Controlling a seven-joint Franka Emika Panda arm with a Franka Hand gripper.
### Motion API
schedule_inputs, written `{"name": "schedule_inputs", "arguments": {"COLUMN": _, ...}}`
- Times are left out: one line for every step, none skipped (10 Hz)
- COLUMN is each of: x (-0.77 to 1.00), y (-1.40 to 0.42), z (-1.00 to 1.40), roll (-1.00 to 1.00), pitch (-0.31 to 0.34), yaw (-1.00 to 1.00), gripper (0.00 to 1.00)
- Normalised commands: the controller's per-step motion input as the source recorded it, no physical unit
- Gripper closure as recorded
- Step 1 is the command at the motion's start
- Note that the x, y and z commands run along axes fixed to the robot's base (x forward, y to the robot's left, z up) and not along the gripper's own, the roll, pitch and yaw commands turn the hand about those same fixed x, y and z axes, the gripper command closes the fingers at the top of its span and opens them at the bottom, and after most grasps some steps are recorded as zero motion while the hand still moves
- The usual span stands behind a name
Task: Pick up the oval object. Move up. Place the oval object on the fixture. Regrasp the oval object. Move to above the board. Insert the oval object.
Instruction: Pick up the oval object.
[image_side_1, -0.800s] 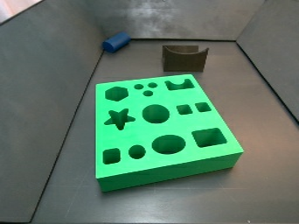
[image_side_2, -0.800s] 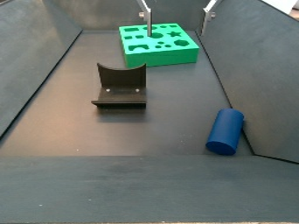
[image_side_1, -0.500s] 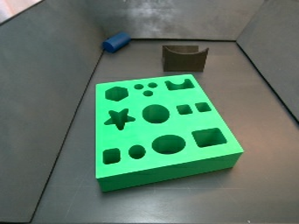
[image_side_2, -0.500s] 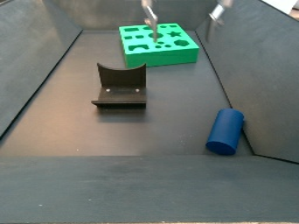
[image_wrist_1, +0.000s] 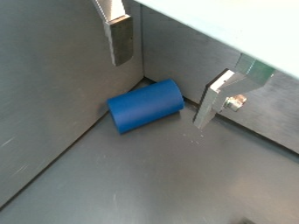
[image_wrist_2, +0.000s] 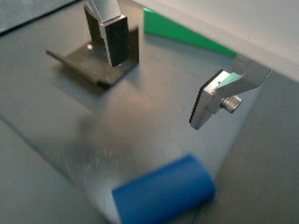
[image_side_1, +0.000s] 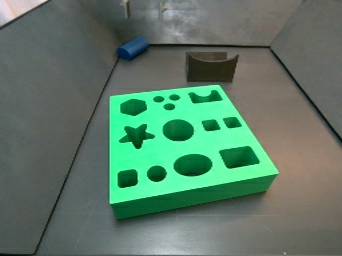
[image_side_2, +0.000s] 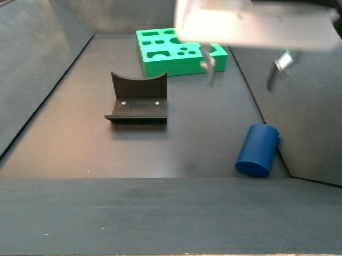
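In a wrist view, one oval object (image_wrist_1: 146, 105) lies below the gripper (image_wrist_1: 163, 74) — jaws spread, empty.

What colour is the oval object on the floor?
Plain blue; the oval object shows best in a wrist view, below the open gripper.

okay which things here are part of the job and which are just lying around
Part of the job:
- oval object, blue, lying on the floor by the wall, not held
- fixture, bare
- board, holes all unfilled
- gripper, fingers open, above the oval object

Lying about:
- nothing else shows, only the grey floor and walls
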Motion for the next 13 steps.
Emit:
{"name": "schedule_inputs", "arguments": {"x": -0.24, "y": 0.35, "z": -0.54, "roll": 0.00, "pitch": -0.284, "yaw": -0.37, "gripper": 0.00}}
{"name": "schedule_inputs", "arguments": {"x": -0.11, "y": 0.28, "z": -0.55, "roll": 0.00, "pitch": -0.276, "yaw": -0.35, "gripper": 0.00}}
{"name": "schedule_inputs", "arguments": {"x": -0.06, "y": 0.21, "z": -0.60, "roll": 0.01, "pitch": -0.251, "yaw": -0.34, "gripper": 0.00}}
{"name": "schedule_inputs", "arguments": {"x": -0.02, "y": 0.19, "z": -0.67, "roll": 0.05, "pitch": -0.220, "yaw": -0.33, "gripper": 0.00}}
{"name": "schedule_inputs", "arguments": {"x": -0.05, "y": 0.25, "z": -0.73, "roll": 0.09, "pitch": -0.190, "yaw": -0.27, "gripper": 0.00}}
{"name": "schedule_inputs", "arguments": {"x": -0.13, "y": 0.25, "z": -0.76, "roll": 0.11, "pitch": -0.179, "yaw": -0.22, "gripper": 0.00}}
{"name": "schedule_inputs", "arguments": {"x": -0.19, "y": 0.27, "z": -0.76, "roll": 0.11, "pitch": -0.180, "yaw": -0.19, "gripper": 0.00}}
{"name": "schedule_inputs", "arguments": {"x": -0.24, "y": 0.28, "z": -0.75, "roll": 0.11, "pitch": -0.181, "yaw": -0.17, "gripper": 0.00}}
{"name": "schedule_inputs", "arguments": {"x": -0.27, "y": 0.29, "z": -0.75, "roll": 0.12, "pitch": -0.173, "yaw": -0.17, "gripper": 0.00}}
{"name": "schedule_inputs", "arguments": {"x": -0.32, "y": 0.29, "z": -0.75, "roll": 0.13, "pitch": -0.174, "yaw": -0.15, "gripper": 0.00}}
{"name": "schedule_inputs", "arguments": {"x": -0.18, "y": 0.25, "z": -0.75, "roll": 0.13, "pitch": -0.173, "yaw": -0.15, "gripper": 0.00}}
{"name": "schedule_inputs", "arguments": {"x": 0.08, "y": 0.11, "z": -0.76, "roll": 0.10, "pitch": -0.156, "yaw": -0.24, "gripper": 0.00}}
{"name": "schedule_inputs", "arguments": {"x": 0.40, "y": 0.00, "z": -0.79, "roll": 0.13, "pitch": -0.081, "yaw": -0.30, "gripper": 0.00}}
